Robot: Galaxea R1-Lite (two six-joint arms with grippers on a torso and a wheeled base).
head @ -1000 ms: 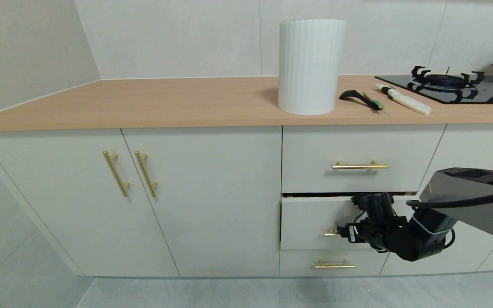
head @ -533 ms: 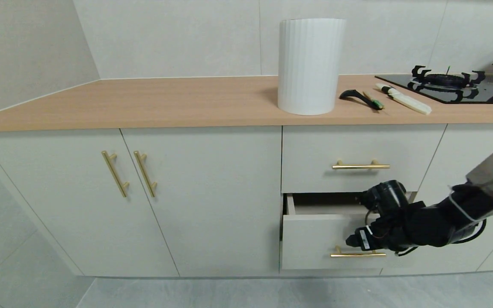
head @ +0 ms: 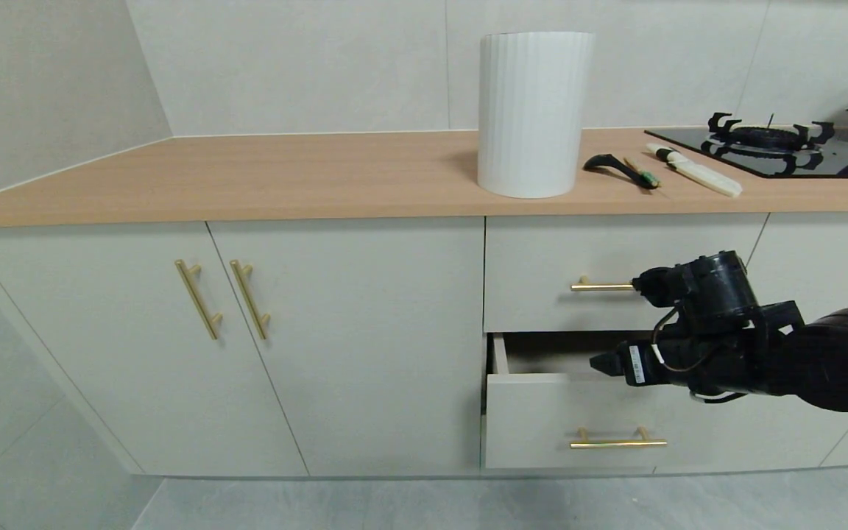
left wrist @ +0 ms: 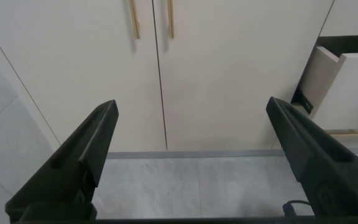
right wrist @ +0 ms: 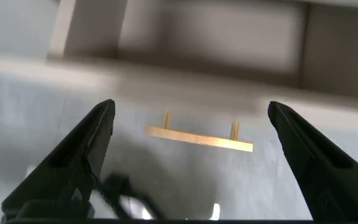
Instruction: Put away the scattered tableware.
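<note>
— Since the middle drawer [head: 542, 416] has slid from nearly shut to well open within the last second, what has the right gripper [right wrist: 189, 111] done?

— It has let go of the brass handle [head: 617, 442] and risen. It now hangs above the drawer's front edge, fingers spread with nothing between them. The left gripper [left wrist: 191, 106] is spread too, low down and facing the cupboard doors [left wrist: 229, 62].

— And the tableware?

— Unmoved. The black-handled utensil [head: 608, 163], the slim green-tipped one [head: 642, 177] and the long white one [head: 696, 174] lie near the worktop's [head: 284, 177] front edge, between the white ribbed canister [head: 531, 114] and the hob [head: 770, 151].

— What does that mean for the task?

— The drawer looks ready to receive them. The picking up has probably yet to begin, and the arm would have to climb to the worktop.
</note>
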